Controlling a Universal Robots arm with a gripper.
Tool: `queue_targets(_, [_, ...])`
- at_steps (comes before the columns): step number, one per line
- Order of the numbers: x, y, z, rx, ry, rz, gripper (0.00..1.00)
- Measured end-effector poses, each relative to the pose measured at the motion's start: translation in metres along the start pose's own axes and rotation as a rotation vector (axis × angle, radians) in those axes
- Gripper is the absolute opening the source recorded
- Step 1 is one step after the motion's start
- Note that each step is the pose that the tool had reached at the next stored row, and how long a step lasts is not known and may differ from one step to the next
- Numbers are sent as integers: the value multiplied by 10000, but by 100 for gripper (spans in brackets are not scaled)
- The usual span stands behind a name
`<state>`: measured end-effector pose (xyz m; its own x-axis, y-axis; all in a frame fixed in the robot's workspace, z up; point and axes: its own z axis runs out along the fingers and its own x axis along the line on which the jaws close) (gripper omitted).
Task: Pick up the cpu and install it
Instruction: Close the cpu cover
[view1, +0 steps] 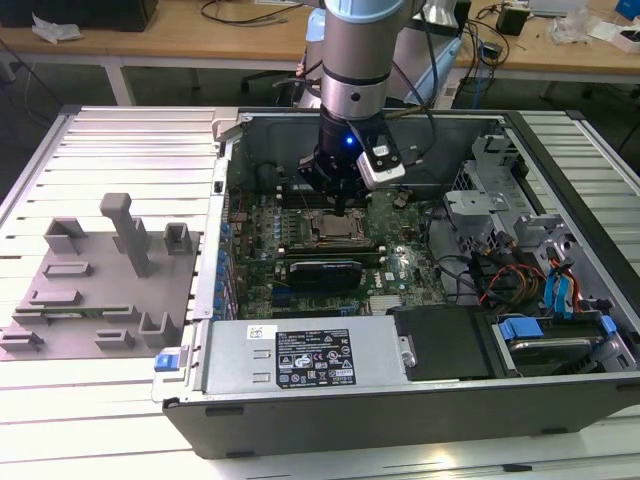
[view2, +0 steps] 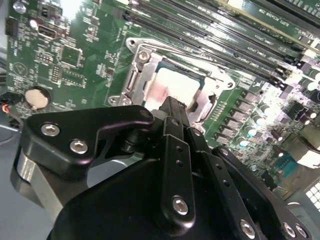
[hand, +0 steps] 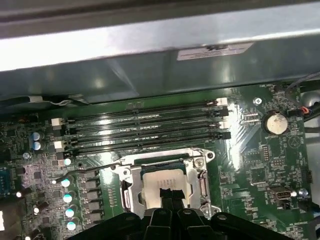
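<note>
- The cpu (hand: 165, 179) lies flat inside the socket frame (hand: 127, 186) near the middle of the motherboard (view1: 405, 262); the memory slots (hand: 145, 134) run between the socket and the case wall (view1: 275, 140); its silver top shows in both wrist views.
- The gripper (view1: 340, 207) hangs straight above the socket; its fingertips (hand: 163, 196) are drawn together with nothing visible between them, so the chip is not in its grasp; whether the tips touch the lid I cannot tell.
- My reading: the step in hand is the seating; the chip looks square within the frame and level.
- Any contact should be light and straight down on the lid's centre; a sideways drag could shift the chip on its contacts.
- The arm does well to stay vertical, clear of the frame's metal edges and the memory slots.
</note>
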<state>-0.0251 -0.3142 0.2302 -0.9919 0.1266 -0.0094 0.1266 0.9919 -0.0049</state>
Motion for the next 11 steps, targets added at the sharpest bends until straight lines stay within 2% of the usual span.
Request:
queue_targets(4, [133, -17, 34, 0, 0, -2, 11])
queue_targets(11, [218, -27, 115, -1, 0, -4, 11])
